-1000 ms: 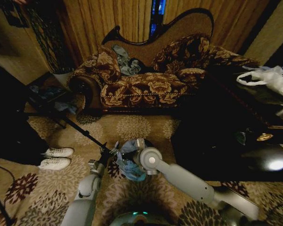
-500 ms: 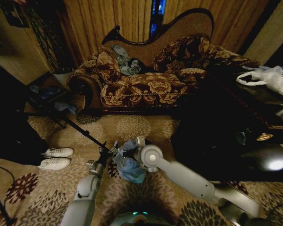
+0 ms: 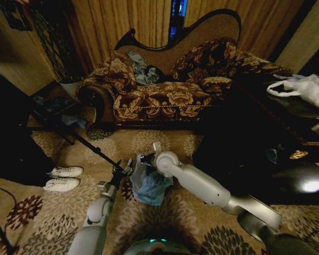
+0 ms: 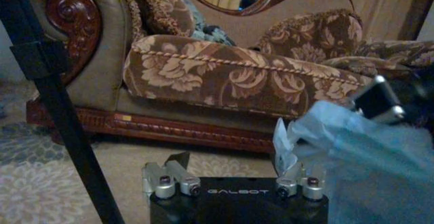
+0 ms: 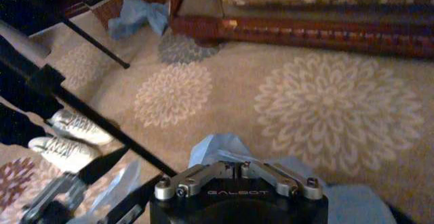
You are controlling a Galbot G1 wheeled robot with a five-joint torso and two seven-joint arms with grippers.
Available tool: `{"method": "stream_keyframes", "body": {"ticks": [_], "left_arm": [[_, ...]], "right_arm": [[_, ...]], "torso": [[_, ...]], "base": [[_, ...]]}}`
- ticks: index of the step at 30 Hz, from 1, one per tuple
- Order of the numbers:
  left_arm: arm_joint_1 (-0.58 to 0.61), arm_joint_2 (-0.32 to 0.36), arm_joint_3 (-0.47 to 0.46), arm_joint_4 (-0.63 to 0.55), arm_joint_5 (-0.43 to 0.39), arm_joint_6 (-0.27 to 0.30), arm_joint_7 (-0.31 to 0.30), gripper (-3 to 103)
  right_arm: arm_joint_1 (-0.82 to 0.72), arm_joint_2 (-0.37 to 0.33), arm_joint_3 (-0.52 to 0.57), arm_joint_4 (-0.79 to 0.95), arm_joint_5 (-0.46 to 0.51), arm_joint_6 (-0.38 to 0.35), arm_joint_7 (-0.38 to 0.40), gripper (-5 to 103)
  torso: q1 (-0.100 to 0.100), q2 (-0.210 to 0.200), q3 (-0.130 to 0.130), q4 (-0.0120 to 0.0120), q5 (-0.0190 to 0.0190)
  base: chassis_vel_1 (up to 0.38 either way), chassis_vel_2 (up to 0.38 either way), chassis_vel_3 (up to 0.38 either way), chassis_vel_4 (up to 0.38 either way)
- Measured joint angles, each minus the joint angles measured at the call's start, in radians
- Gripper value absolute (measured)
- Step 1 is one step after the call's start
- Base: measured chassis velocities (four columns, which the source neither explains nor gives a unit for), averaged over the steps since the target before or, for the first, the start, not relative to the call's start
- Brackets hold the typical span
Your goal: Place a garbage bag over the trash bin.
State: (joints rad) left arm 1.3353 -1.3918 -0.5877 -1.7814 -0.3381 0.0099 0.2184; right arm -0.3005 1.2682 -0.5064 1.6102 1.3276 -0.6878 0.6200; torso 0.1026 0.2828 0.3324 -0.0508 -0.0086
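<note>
The pale blue garbage bag (image 3: 150, 186) hangs bunched over the carpet just in front of me, between my two grippers. My right gripper (image 3: 145, 157) is at the bag's far upper edge, and in the right wrist view the right gripper (image 5: 234, 164) is shut on the garbage bag (image 5: 220, 145). My left gripper (image 3: 125, 170) is at the bag's left edge. In the left wrist view the left gripper (image 4: 227, 168) is open, with the garbage bag (image 4: 359, 153) lying against one finger. The trash bin is hidden under the bag.
A black tripod leg (image 3: 90, 149) slants across the carpet to the left gripper. White shoes (image 3: 64, 178) lie at the left. A patterned sofa (image 3: 159, 98) stands beyond, and a dark table (image 3: 266, 159) with a white plastic bag (image 3: 308, 87) fills the right.
My right gripper has moved away from me toward the sofa, holding the bag's edge, and the bag has spread taller and wider. The left arm has stayed put.
</note>
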Motion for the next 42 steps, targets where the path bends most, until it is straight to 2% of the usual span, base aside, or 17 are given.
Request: {"method": "stream_keyframes", "body": {"ticks": [1, 3, 5, 13, 15, 16, 20, 23, 28, 30, 32, 34, 37, 38, 39, 41, 42], "left_arm": [[0.000, 0.000, 0.000, -0.001, 0.000, 0.000, 0.001, 84], [0.001, -0.002, 0.000, -0.003, -0.001, -0.001, 0.002, 76], [0.000, -0.002, 0.000, -0.003, -0.002, -0.001, 0.002, 76], [-0.003, -0.007, -0.005, -0.009, -0.006, -0.003, 0.000, 52], [-0.002, -0.008, -0.006, -0.012, -0.008, -0.004, 0.000, 52], [0.000, -0.008, -0.007, -0.016, -0.012, -0.004, 0.000, 43], [0.004, -0.006, -0.015, -0.020, -0.024, -0.007, 0.002, 36], [0.004, -0.005, -0.019, -0.020, -0.028, -0.010, 0.003, 24], [0.003, -0.005, -0.023, -0.019, -0.031, -0.014, 0.010, 12], [0.005, 0.000, -0.030, -0.013, -0.041, -0.021, 0.015, 2], [0.005, 0.002, -0.033, -0.010, -0.046, -0.023, 0.016, 0], [0.003, 0.008, -0.038, -0.001, -0.054, -0.029, 0.017, 0], [-0.001, 0.012, -0.044, 0.008, -0.060, -0.033, 0.019, 0], [-0.004, 0.012, -0.046, 0.011, -0.066, -0.034, 0.020, 0], [-0.004, 0.012, -0.046, 0.011, -0.066, -0.034, 0.020, 0], [-0.008, 0.013, -0.050, 0.014, -0.073, -0.034, 0.021, 0], [-0.009, 0.013, -0.050, 0.014, -0.074, -0.034, 0.021, 0]], "right_arm": [[0.005, 0.000, 0.000, -0.003, -0.001, -0.001, -0.003, 0], [0.025, -0.003, 0.006, -0.019, 0.000, -0.007, -0.016, 0], [0.033, -0.006, 0.012, -0.029, 0.001, -0.009, -0.023, 0], [0.071, -0.013, 0.034, -0.141, -0.024, -0.019, -0.128, 0], [0.071, -0.008, 0.033, -0.147, -0.025, -0.018, -0.130, 0], [0.071, -0.004, 0.031, -0.148, -0.024, -0.017, -0.130, 0], [0.075, -0.001, 0.007, -0.121, 0.003, -0.019, -0.103, 0], [0.087, -0.020, -0.011, -0.088, 0.046, -0.037, -0.075, 0], [0.108, -0.032, -0.030, -0.091, 0.017, -0.044, -0.072, 0], [0.147, -0.037, -0.085, -0.096, -0.006, -0.045, -0.060, 0], [0.155, -0.044, -0.099, -0.089, 0.018, -0.045, -0.049, 0], [0.163, -0.064, -0.108, -0.044, 0.151, -0.045, 0.025, 0], [0.156, -0.097, -0.108, -0.009, 0.233, -0.045, 0.066, 0], [0.140, -0.110, -0.089, -0.007, 0.297, -0.045, 0.107, 0], [0.140, -0.110, -0.089, -0.007, 0.297, -0.045, 0.107, 0], [0.101, -0.114, -0.005, -0.036, 0.428, -0.045, 0.156, 0], [0.091, -0.114, 0.013, -0.041, 0.445, -0.045, 0.160, 0]], "torso": [[0.000, 0.000, 0.000, 0.0000, 0.0000], [0.000, 0.000, 0.000, 0.0001, 0.0000], [0.000, 0.000, 0.000, 0.0000, 0.0000], [0.000, 0.000, 0.000, -0.0002, 0.0000], [0.000, 0.000, 0.000, -0.0002, 0.0000], [0.000, 0.000, 0.000, -0.0001, 0.0001], [0.000, 0.000, 0.000, 0.0001, 0.0001], [0.000, 0.000, 0.000, 0.0000, 0.0000], [0.000, 0.000, 0.000, -0.0002, 0.0000], [0.000, 0.000, 0.000, 0.0001, 0.0000], [0.000, 0.000, 0.000, 0.0001, 0.0000], [0.000, 0.000, 0.000, 0.0002, 0.0000], [0.000, 0.000, 0.000, 0.0001, -0.0001], [0.000, 0.000, 0.000, -0.0001, 0.0000], [0.000, 0.000, 0.000, -0.0001, 0.0000], [0.000, 0.000, 0.000, -0.0002, 0.0001], [0.000, 0.000, 0.000, -0.0002, 0.0001]], "base": [[0.000, 0.000, 0.000, 0.000], [0.000, 0.000, 0.000, 0.000], [0.000, 0.000, 0.000, 0.000], [0.000, 0.000, 0.000, 0.000], [0.000, 0.000, 0.000, 0.000], [0.000, 0.000, 0.000, 0.000], [0.000, 0.000, 0.000, 0.000], [0.000, 0.000, 0.000, 0.000], [0.000, 0.000, 0.000, 0.000], [0.000, 0.000, 0.000, 0.000], [0.000, 0.000, 0.000, 0.000], [0.000, 0.000, 0.000, 0.000], [0.000, 0.000, 0.000, 0.000], [0.000, 0.000, 0.000, 0.000], [0.000, 0.000, 0.000, 0.000], [0.000, 0.000, 0.000, 0.000], [0.000, 0.000, 0.000, 0.000]]}}
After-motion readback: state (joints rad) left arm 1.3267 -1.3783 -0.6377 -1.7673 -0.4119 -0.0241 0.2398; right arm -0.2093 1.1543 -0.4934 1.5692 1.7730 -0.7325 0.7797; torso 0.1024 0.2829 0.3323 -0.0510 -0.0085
